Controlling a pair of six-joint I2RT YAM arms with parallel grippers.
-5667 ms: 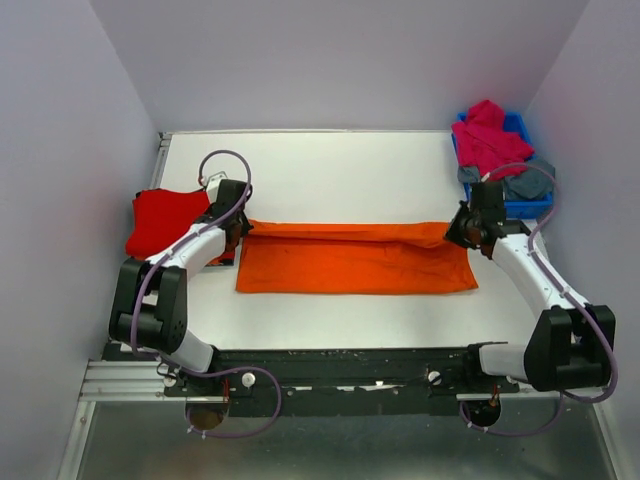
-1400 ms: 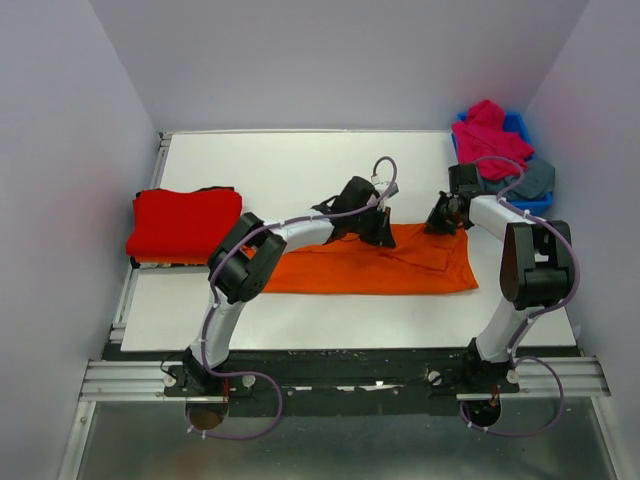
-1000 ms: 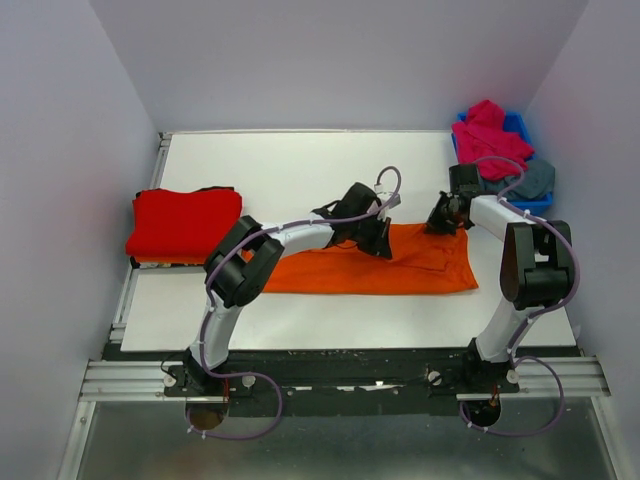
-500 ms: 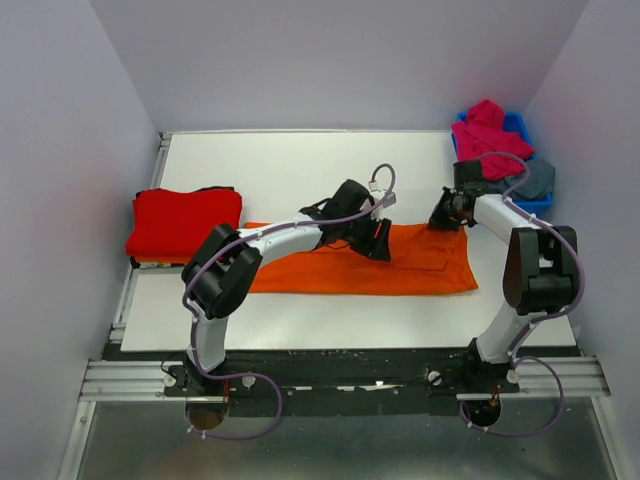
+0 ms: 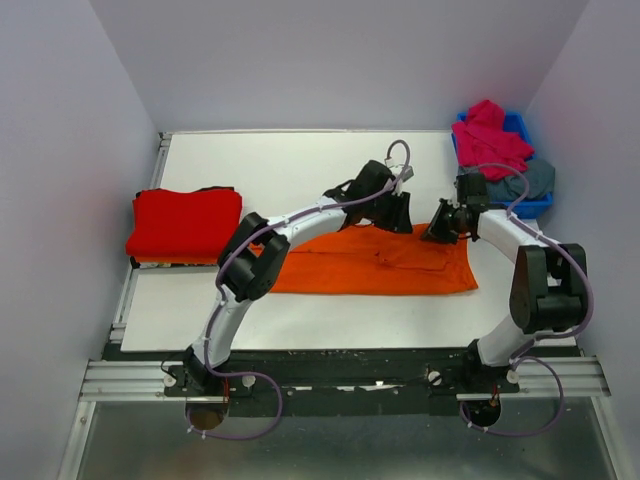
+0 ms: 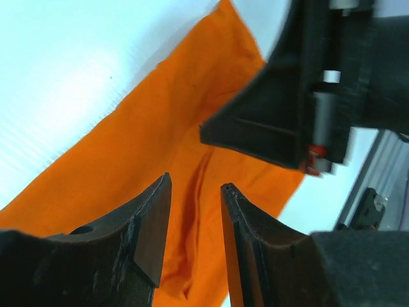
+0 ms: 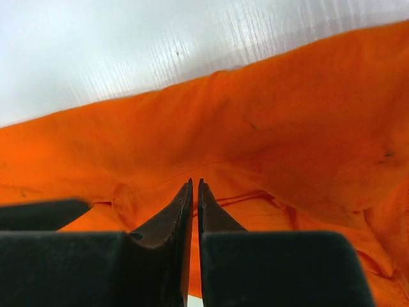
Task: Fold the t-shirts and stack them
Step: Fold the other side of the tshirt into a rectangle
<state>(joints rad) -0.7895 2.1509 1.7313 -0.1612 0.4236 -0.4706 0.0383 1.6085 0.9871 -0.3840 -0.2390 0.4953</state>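
Left gripper (image 6: 195, 182) hangs just above the bright orange cloth t-shirt (image 6: 147, 128), its two black fingers parted with a clear gap and nothing between them. Close to its right, the right gripper (image 7: 195, 182) points down at the same shirt near that shirt's far edge; its fingers stand only a narrow slit apart and clamp no cloth.

The orange t-shirt lies as a long flat band across the middle of the white table (image 5: 300, 170), its right part creased and doubled over.

At the table's left edge sits a red cloth t-shirt (image 5: 185, 222), folded into a neat rectangle, well apart from both grippers.

In the far right corner a small blue plastic bin (image 5: 530, 208) holds a crumpled magenta-pink t-shirt (image 5: 488, 135) and a slate grey-blue t-shirt (image 5: 528, 180).
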